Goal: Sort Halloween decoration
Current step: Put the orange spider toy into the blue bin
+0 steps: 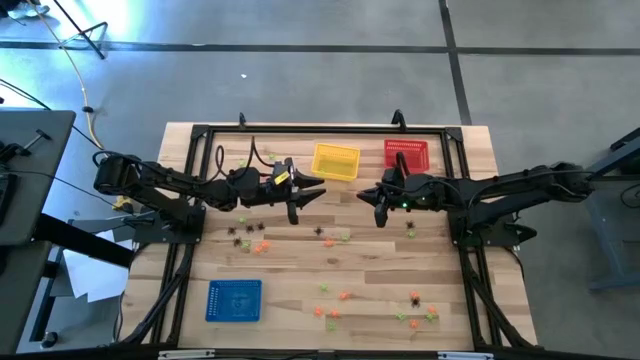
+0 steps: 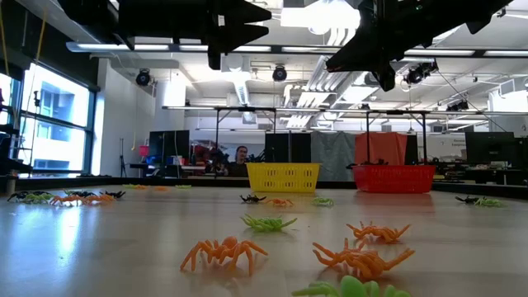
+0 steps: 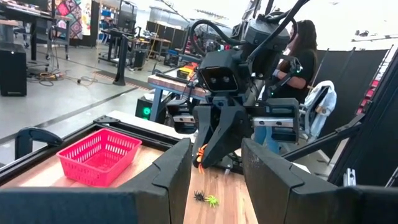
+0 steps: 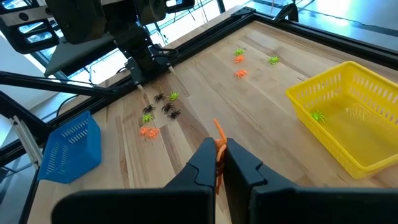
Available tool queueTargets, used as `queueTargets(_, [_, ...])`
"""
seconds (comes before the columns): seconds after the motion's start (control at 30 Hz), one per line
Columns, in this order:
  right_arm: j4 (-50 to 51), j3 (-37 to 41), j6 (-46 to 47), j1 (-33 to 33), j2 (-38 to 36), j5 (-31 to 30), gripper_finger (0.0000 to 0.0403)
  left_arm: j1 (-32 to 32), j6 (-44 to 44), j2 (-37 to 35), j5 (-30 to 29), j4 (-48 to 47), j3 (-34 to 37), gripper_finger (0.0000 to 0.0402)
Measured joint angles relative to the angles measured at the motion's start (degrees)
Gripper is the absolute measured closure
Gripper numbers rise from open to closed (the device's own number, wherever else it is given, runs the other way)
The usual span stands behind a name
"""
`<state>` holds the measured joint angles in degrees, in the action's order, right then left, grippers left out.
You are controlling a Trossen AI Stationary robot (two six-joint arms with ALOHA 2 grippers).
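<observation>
Fingers of the right gripper (image 4: 217,163): closed on one orange spider (image 4: 219,144), raised above the desk (image 1: 300,290), near the red basket (image 1: 407,154). Fingers of the left gripper (image 3: 214,177): parted, nothing between them, raised beside the yellow basket (image 1: 335,161), which holds one green spider (image 4: 318,116). Remaining spiders (image 1: 248,233): scattered on the desk below and beyond both. Blue basket (image 1: 234,300): well apart.

- My left gripper (image 1: 298,206) hangs over the pale wooden table (image 1: 300,300), just beside the yellow mesh basket (image 1: 335,161).
- My right gripper (image 1: 380,212) hovers below the red mesh basket (image 1: 406,153).
- Tiny orange, green and black trinkets (image 1: 330,311) lie scattered; the blue mesh basket (image 1: 234,300) sits near the front-left corner.
</observation>
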<state>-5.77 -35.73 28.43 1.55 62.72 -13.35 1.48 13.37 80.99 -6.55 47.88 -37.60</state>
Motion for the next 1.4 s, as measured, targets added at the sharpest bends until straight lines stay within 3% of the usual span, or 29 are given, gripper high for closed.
queueTargets(1.23, [3.0,0.0,0.0,0.0,0.0,0.0,0.0400,0.0,-0.4,0.0,0.0,-1.8,0.0,0.0273])
queueTargets(1.4, [3.0,0.0,0.0,0.0,0.0,0.0,0.0400,0.0,5.4,0.0,0.0,-2.2,0.0,0.0273])
